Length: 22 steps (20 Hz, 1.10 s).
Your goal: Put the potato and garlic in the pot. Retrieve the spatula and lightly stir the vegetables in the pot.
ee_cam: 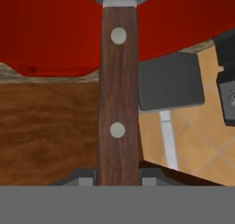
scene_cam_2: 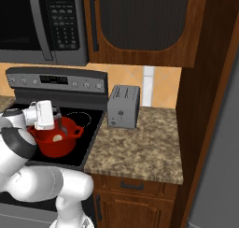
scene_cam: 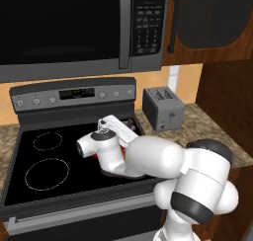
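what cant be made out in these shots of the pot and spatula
- Spatula head: cut off by the top edge in the hand view.
- Pot in the left base view: mostly covered by the arm.
- Pale piece in the pot: too small in the right base view to tell garlic from potato; no second piece can be made out.
- Gripper fingertips: cut off by the grey band at the bottom of the hand view.

The pot (scene_cam_2: 57,143), bright red and round with a small loop handle on its right side, sits on the black stovetop at the front right burner. Inside it lies a small pale lump (scene_cam_2: 58,138) on the bottom; whether potato or garlic cannot be told. The spatula (ee_cam: 118,99) shows a dark brown wooden handle with two pale rivets, running up to a grey metal neck over the pot's red interior.
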### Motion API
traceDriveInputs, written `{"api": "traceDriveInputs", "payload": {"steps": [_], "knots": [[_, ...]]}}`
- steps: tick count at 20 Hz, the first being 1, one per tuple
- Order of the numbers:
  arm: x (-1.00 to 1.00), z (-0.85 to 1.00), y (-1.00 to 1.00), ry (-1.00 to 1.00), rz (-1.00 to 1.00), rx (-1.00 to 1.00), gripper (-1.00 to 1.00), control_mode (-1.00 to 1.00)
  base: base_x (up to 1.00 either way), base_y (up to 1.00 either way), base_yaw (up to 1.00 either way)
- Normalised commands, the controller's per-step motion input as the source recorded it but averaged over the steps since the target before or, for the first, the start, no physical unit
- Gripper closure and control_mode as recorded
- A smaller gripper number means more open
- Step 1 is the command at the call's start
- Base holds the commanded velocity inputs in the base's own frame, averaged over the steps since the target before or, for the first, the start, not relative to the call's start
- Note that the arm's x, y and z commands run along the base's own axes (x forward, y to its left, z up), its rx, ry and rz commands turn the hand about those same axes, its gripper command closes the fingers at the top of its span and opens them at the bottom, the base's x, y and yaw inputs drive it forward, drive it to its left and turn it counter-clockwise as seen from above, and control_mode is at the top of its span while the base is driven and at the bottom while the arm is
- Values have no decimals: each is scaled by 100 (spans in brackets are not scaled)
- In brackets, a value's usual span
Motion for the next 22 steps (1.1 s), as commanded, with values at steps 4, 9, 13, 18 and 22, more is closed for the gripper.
{"api": "traceDriveInputs", "payload": {"steps": [4, 9, 13, 18, 22], "knots": [[0, -21, 0, 0, 0, -6, 100, -100, 0, 0, 0], [1, -1, 4, 0, 0, -2, 100, -100, 0, 0, 0], [2, 0, 28, 0, 0, 1, 100, -100, 0, 0, 0], [0, 0, 31, 0, -1, 5, 100, -100, 0, 0, 0], [2, 5, 18, 0, 0, 4, 100, -100, 0, 0, 0]]}}
